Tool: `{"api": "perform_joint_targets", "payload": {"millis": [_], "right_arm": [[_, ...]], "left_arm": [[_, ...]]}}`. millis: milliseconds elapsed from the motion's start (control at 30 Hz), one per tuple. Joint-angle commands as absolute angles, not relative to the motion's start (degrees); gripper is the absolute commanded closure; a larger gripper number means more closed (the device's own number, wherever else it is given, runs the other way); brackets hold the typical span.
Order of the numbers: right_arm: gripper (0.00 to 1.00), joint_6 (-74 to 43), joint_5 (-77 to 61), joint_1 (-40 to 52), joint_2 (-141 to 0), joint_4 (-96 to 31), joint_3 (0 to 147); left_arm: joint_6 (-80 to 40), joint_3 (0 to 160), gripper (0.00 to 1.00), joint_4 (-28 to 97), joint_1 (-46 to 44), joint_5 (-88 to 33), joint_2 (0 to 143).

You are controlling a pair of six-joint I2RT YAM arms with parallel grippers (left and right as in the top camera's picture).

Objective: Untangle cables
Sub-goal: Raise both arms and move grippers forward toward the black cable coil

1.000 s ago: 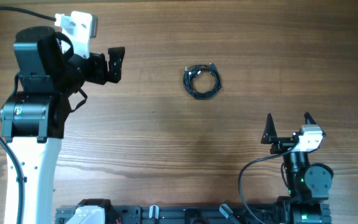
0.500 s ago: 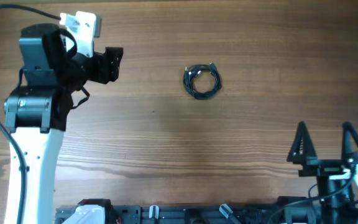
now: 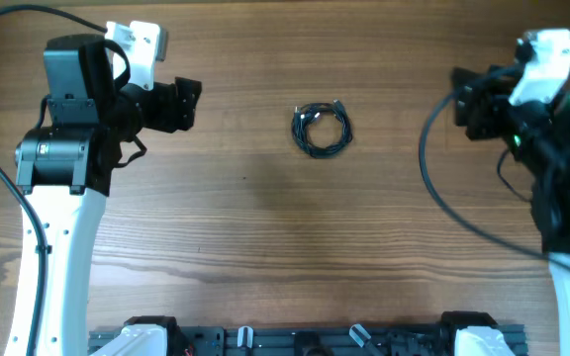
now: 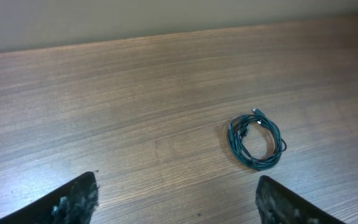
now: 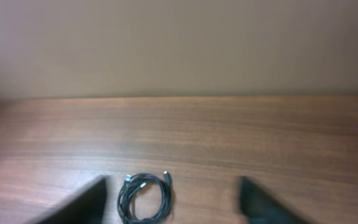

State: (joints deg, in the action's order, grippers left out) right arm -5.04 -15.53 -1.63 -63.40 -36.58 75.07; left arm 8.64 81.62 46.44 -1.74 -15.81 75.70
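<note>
The cables (image 3: pixel 322 130) lie as one small coiled bundle of thin dark wire with tiny plug ends on the wooden table, near the middle toward the far side. The bundle also shows in the left wrist view (image 4: pixel 255 144) and in the right wrist view (image 5: pixel 143 197). My left gripper (image 3: pixel 188 103) is open and empty, well to the left of the bundle; its fingertips frame bare wood (image 4: pixel 176 202). My right gripper (image 3: pixel 463 101) is open and empty, well to the right of the bundle; its blurred fingers (image 5: pixel 173 202) frame the coil from a distance.
The wooden table (image 3: pixel 265 227) carries nothing else. The thick black arm cable (image 3: pixel 433 188) loops over the table on the right. A dark rail (image 3: pixel 305 341) runs along the near edge.
My right arm has swung from the near right corner up to the far right, now facing the bundle. My left arm has shifted slightly to the right. The bundle has not moved.
</note>
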Motion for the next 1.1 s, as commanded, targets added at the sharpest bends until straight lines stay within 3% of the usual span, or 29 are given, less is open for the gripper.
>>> {"api": "perform_joint_targets", "payload": {"millis": [0, 67, 133, 500, 700, 900, 1067], "right_arm": [[0.01, -3.7, -16.6, -1.8, -68.3, -33.4, 76.7], [0.0, -1.0, -16.5, -1.8, -70.5, -31.0, 76.7], [0.0, 1.5, -16.4, -1.8, -72.9, -31.0, 77.8], [0.0, 3.1, -8.8, -1.8, -84.6, -51.8, 93.0], [0.0, 7.3, -13.7, -1.8, -85.8, -53.6, 93.5], [0.0, 3.0, -11.9, -1.8, -85.8, -49.5, 93.5], [0.0, 3.4, -10.0, -1.8, -85.9, -31.6, 93.5]], "left_arm": [[8.6, 82.5, 0.11, 46.5, -1.3, -16.5, 75.8], [8.6, 82.5, 0.03, 46.6, -1.3, -16.5, 75.8], [8.6, 82.5, 0.0, 47.0, -1.3, -16.5, 75.8], [8.6, 82.5, 0.0, 47.4, -1.3, -21.3, 80.4], [8.6, 82.5, 0.0, 48.0, -1.7, -22.3, 84.4], [8.7, 82.5, 0.0, 43.5, -1.7, -26.3, 85.0], [8.8, 82.5, 0.0, 26.0, -1.6, -21.5, 85.2]]}}
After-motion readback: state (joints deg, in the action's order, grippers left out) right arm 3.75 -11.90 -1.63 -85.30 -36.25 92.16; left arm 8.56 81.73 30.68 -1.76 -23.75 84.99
